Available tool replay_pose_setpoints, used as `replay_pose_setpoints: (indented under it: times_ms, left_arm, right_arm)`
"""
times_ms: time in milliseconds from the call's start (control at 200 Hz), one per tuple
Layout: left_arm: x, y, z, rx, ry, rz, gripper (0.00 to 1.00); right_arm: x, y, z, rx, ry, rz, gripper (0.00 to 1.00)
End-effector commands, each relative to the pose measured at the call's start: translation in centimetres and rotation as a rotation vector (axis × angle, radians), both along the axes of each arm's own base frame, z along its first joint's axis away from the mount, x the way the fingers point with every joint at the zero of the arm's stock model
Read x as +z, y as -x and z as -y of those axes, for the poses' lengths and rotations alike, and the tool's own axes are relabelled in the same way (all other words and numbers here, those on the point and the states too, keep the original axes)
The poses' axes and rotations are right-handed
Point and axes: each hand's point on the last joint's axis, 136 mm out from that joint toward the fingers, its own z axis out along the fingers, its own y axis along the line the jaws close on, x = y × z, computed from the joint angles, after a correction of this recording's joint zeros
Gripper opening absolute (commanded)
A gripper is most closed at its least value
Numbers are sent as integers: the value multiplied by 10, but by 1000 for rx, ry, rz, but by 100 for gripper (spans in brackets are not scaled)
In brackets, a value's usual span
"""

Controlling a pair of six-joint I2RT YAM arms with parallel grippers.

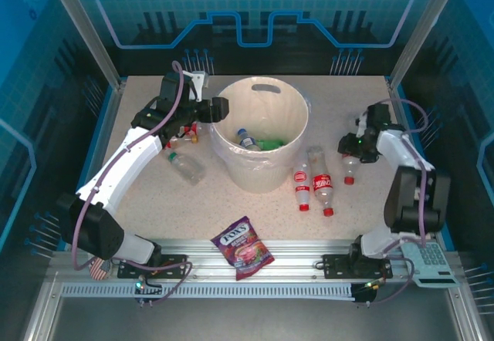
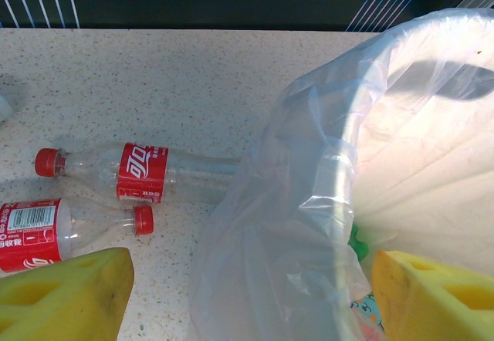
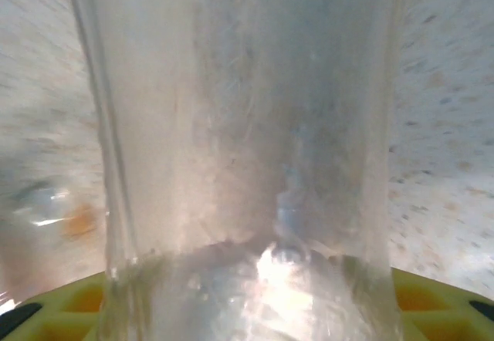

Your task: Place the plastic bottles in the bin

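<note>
Bottle [image 1: 350,169] in right gripper [image 1: 353,152] lies flat, cap toward the near edge

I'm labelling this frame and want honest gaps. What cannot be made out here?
Right wrist view: the clear bottle is too close and blurred; whether the right end effector grips it is unclear.
Top view: the wall of the bin hides part of the bottles inside; no sure count.
Left wrist view: the lower red-labelled bottle is cut off by the left edge.
</note>
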Motion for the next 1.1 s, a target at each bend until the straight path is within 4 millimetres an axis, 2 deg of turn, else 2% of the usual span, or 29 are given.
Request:
replay_pose_setpoints:
  times_ms: [0, 60, 235, 390, 475, 565, 665, 815, 991, 1096]
  left_arm:
    - [-32, 9, -10, 8, -94, -77, 81]
    - [-33, 9, -10, 7, -95, -78, 81]
    - [-35, 9, -9, 5, -97, -82, 81]
    - [-35, 9, -8, 4, -97, -80, 81]
    - [-34, 9, -7, 1, -95, -79, 81]
    - [-35, 10, -6, -2, -92, -80, 81]
    - [-34, 11, -5, -5, -90, -78, 81]
    - [-32, 11, -4, -7, -90, -74, 81]
    - [-32, 11, -4, -7, -84, -76, 81]
    - [-32, 11, -4, -7, -86, -73, 81]
  right_arm:
    - [63, -2, -23, 71, -99, 163, 19]
    - [89, 1, -32, 95, -129, 224, 0]
    - [172, 12, -65, 153, -198, 436, 0]
    - [251, 31, -103, 246, -225, 635, 0]
    - [281, 39, -125, 296, -278, 683, 0]
    - [304, 43, -157, 377, -319, 723, 0]
    - [320, 41, -195, 467, -343, 756, 0]
    - [325, 32, -254, 609, -353, 741, 0]
    - [299, 15, -303, 708, -267, 671, 0]
    - [272, 7, -323, 750, -205, 607, 0]
